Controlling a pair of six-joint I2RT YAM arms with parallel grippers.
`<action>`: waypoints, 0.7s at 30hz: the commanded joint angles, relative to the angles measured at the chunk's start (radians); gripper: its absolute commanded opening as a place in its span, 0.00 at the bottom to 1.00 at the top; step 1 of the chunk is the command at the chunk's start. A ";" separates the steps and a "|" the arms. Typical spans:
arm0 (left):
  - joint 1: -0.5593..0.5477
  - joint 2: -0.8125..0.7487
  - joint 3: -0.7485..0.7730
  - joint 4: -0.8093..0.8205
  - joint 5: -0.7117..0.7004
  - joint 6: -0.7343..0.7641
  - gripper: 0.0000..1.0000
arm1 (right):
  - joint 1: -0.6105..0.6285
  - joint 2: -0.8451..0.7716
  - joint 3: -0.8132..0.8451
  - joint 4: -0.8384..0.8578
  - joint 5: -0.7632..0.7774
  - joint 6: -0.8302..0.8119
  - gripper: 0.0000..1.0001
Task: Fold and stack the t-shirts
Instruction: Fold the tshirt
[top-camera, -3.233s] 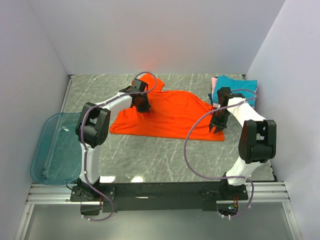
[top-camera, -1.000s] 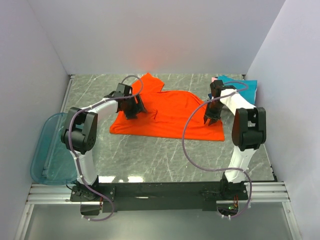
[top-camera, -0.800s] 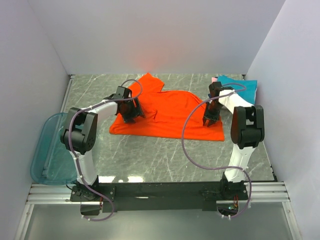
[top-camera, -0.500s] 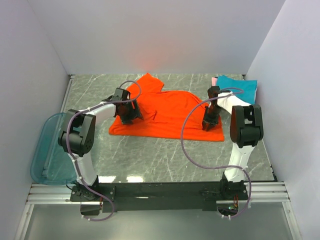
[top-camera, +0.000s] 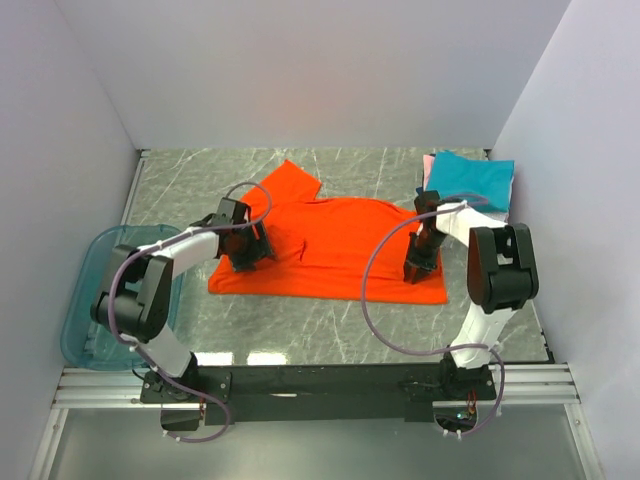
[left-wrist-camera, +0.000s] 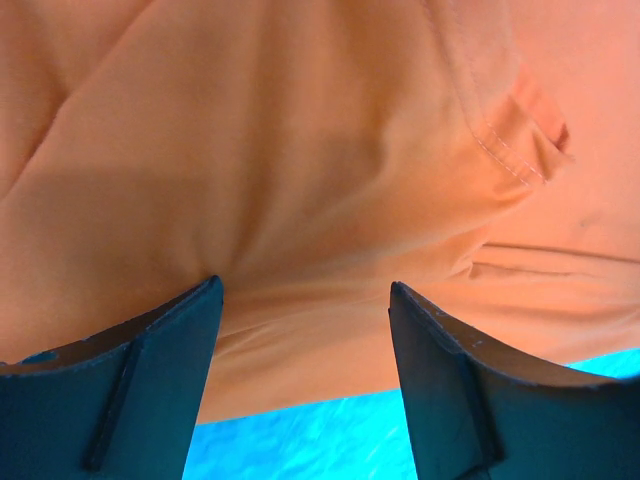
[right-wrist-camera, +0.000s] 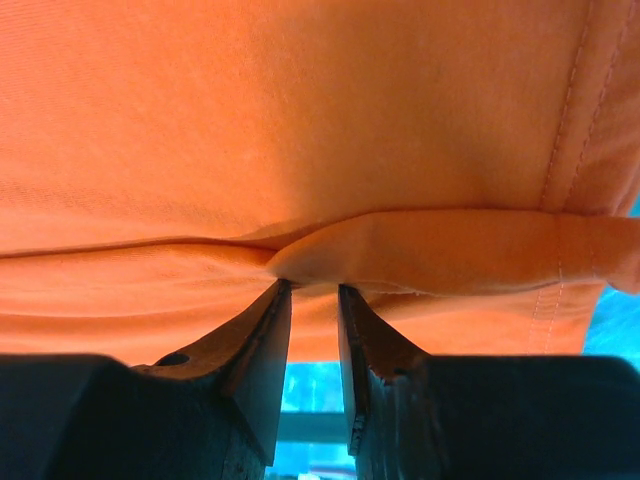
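Orange-red shirt (top-camera: 330, 245) spread flat on table (top-camera: 300, 325), one sleeve toward far side. Left gripper (top-camera: 247, 252) on shirt's left part: jaws wide apart, tips pressed on cloth. Right gripper (top-camera: 418, 266) at shirt's right edge: jaws nearly together, nipping raised fold of cloth. Teal folded shirt (top-camera: 472, 180) beyond orange-red shirt's far right corner, pink shirt (top-camera: 428, 163) peeking beneath. Blue-green bin (top-camera: 90, 300) left of shirt, apart; left arm's elbow over bin. Cable (top-camera: 372, 290) loops over shirt's near right corner.

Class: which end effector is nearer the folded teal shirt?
Right. The right end effector is close on the near side of the folded teal shirt; the left end effector is across, on the orange shirt's left side.
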 joint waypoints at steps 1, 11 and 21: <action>0.002 -0.055 -0.066 -0.110 -0.061 -0.029 0.75 | 0.011 -0.031 -0.082 -0.034 0.025 0.031 0.32; -0.002 -0.241 -0.227 -0.216 -0.099 -0.084 0.75 | 0.036 -0.152 -0.209 -0.060 -0.017 0.114 0.32; -0.013 -0.325 -0.284 -0.284 -0.090 -0.120 0.75 | 0.065 -0.224 -0.331 -0.068 -0.017 0.168 0.33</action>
